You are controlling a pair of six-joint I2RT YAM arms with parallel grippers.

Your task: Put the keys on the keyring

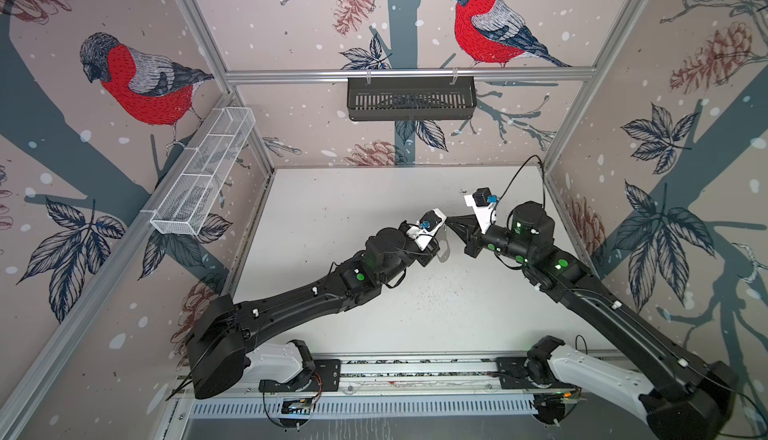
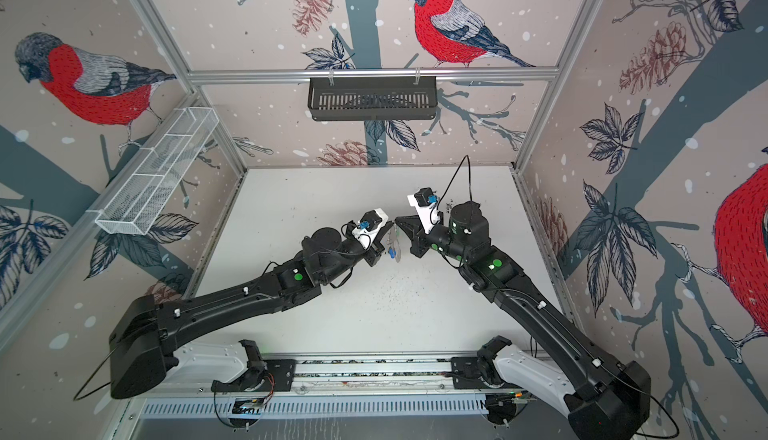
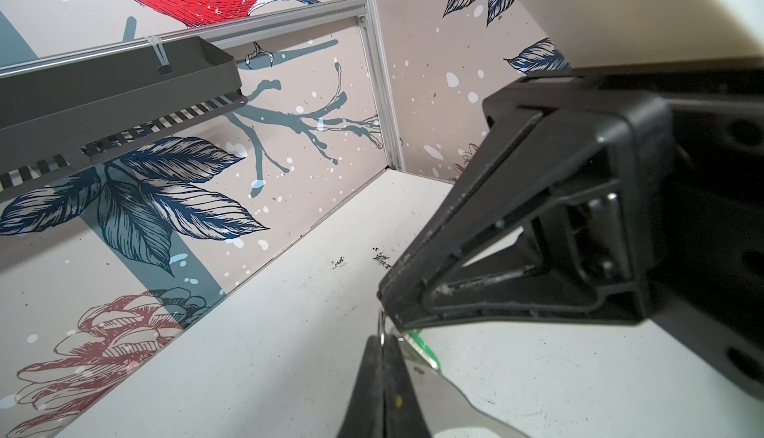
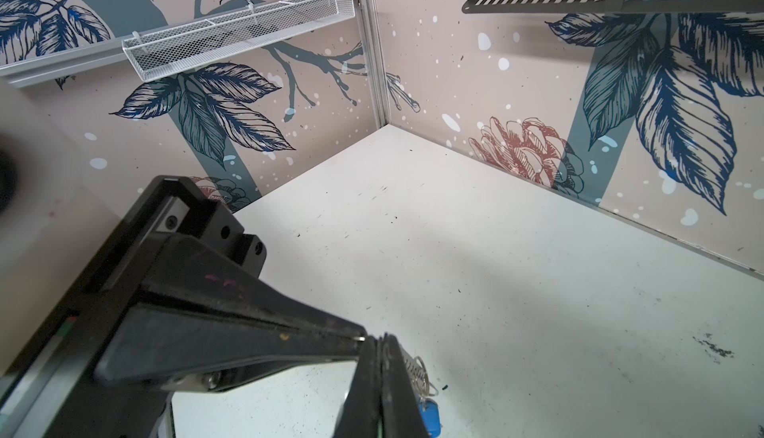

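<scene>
Both grippers meet above the middle of the table. The keyring (image 2: 397, 247) hangs between them, seen at a slant in both top views. My left gripper (image 3: 382, 357) is shut on a small metal ring (image 3: 382, 326) at the keyring's edge, and the flat grey keyring body (image 3: 446, 398) lies beside its fingers. My right gripper (image 4: 378, 357) is shut, with a green sliver showing between its fingers. One key's green tag (image 3: 421, 345) sits right under its tip. The other key's blue tag (image 4: 430, 415) dangles from little rings (image 4: 421, 374) on the holed edge.
A black slotted basket (image 1: 411, 97) hangs on the back wall. A white mesh basket (image 1: 203, 172) hangs on the left wall. The white table (image 1: 353, 209) is walled on three sides. Both arm bases sit on the front rail (image 1: 415, 365).
</scene>
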